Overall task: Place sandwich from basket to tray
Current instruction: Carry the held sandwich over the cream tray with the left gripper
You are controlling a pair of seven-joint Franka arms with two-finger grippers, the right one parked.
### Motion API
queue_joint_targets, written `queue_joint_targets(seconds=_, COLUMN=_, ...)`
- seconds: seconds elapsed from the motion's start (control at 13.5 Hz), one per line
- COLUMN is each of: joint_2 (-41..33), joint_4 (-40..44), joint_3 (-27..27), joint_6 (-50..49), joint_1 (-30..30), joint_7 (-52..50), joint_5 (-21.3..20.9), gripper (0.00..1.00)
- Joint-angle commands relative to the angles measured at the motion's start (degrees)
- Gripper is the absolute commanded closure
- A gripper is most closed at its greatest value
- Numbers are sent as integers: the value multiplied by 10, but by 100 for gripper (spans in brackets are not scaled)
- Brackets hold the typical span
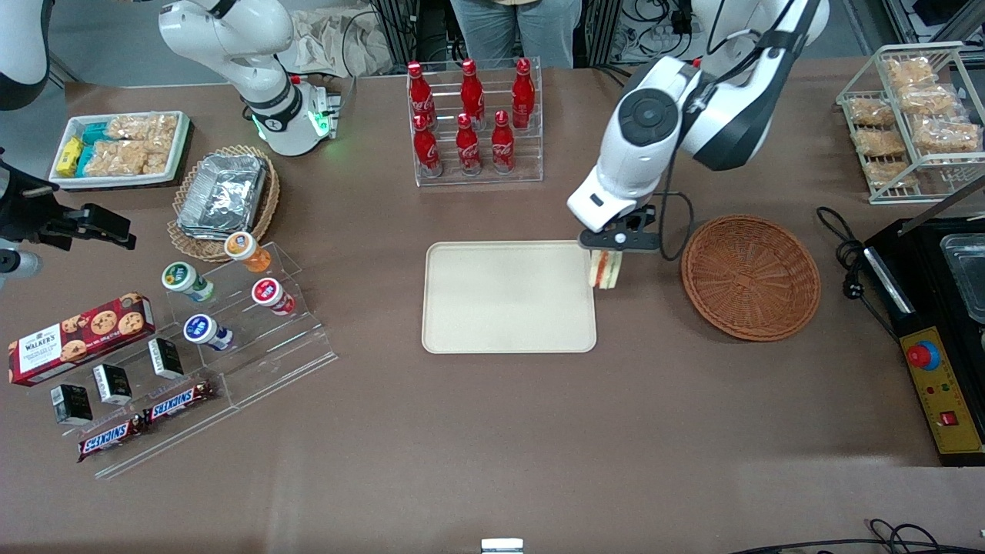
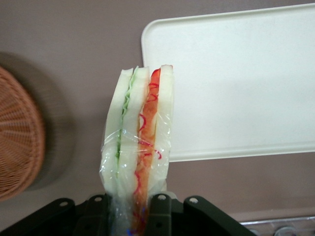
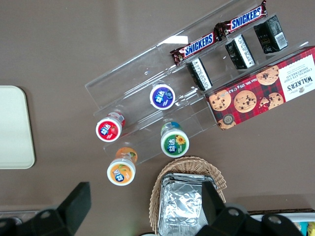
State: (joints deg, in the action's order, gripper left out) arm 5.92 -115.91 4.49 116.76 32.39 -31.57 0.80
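**Snacks and drinks around the brown table**

At the far edge, six red cola bottles (image 1: 475, 123) stand in a clear rack (image 1: 531, 165). Toward the parked arm's end lie a white tray of snack packets (image 1: 119, 148) and, just nearer, a tan wicker basket (image 1: 185, 231) holding foil containers (image 1: 223, 192). Nearer still, a clear stepped stand (image 1: 292, 338) carries four small cups with orange (image 1: 245, 248), green (image 1: 183, 278), red (image 1: 269, 294) and blue (image 1: 203, 331) lids, three black packets (image 1: 114, 383) and two Snickers bars (image 1: 181, 402). A Walker's cookie box (image 1: 81, 337) lies beside them. Toward the working arm's end stand a wire rack of bagged snacks (image 1: 916, 115) and a black appliance (image 1: 935, 338) with a red knob and a coiled cable (image 1: 843, 254).
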Motion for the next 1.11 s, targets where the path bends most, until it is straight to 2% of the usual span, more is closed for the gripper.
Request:
queue_joint_targets(seconds=0.0, joint_2=43, joint_4=21, joint_3=-2, joint_6=21, joint_1=12, joint_7=-31, joint_5=-1, gripper=100)
queue_joint_targets(seconds=0.37, joint_2=117, joint_4=22, joint_3=0, joint_6=92, joint_1=33, joint_7=-74, joint_5=-13, gripper=100)
queue_joint_targets(seconds=0.52, joint_2=135, joint_4=22, joint_3=0, joint_6=113, joint_1=33, joint_7=-82, joint_5=-30, gripper=100)
queue_joint_targets(seconds=1.04, joint_2=174, joint_4=21, joint_3=0, joint_6=151, joint_1=34, joint_7=-87, joint_5=-42, gripper=100)
